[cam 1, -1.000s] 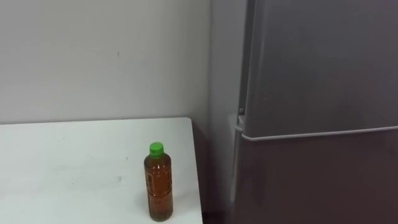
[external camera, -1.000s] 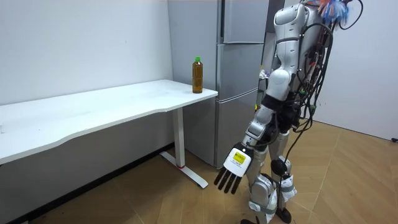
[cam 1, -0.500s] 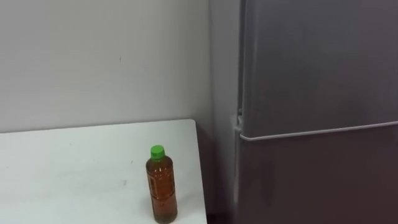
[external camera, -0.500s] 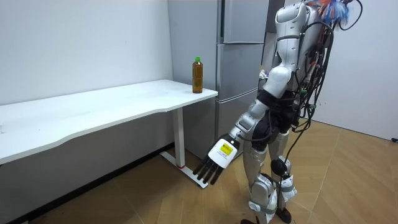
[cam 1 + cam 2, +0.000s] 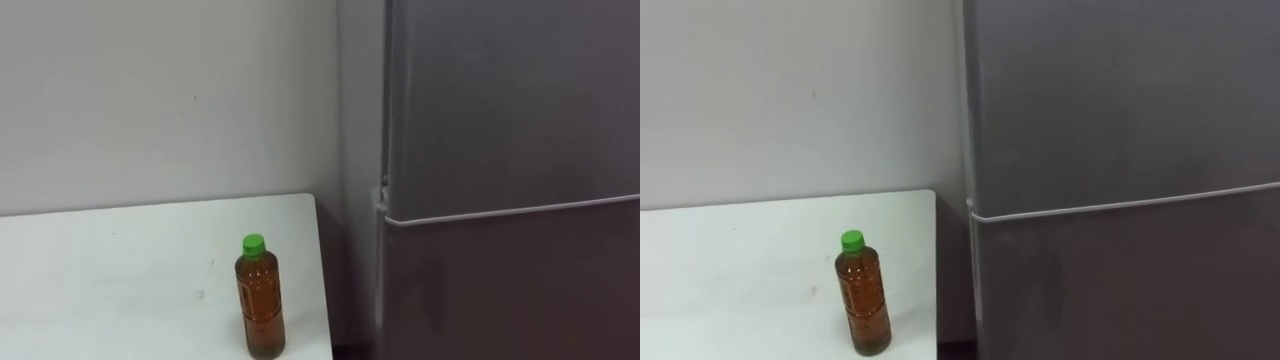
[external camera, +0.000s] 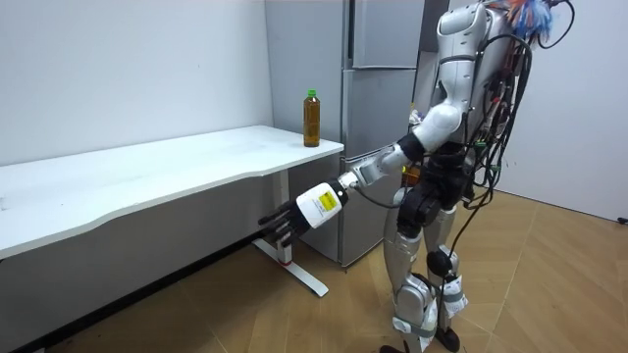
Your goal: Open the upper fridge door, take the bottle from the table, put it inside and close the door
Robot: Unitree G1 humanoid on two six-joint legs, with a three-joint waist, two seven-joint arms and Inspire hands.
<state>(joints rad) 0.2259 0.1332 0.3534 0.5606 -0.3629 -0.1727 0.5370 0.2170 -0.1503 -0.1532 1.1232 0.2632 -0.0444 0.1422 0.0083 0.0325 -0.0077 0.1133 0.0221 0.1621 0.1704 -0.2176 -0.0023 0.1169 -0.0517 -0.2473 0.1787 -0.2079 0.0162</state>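
Dark fingers of my left hand loosely extended, holding nothing, reaching out lower than the white surface, amber bottle with green cap upright above and beyond my hand near the surface's corner, grey fridge beside it, doors closed.

Upper fridge door: shut flush, barring the compartment.
Lower fridge door: shut, with a thin seam below the upper door.
Table: bare top left of and behind the bottle, open from above.
Bottle: upright near the table's right front corner, free on all sides.
Gap: narrow dark strip between table edge and fridge side.
Wall: closes the rear.
Left hand: in open air before the table, lower than its top, fingers relaxed, touching nothing.
Floor: open before the table.
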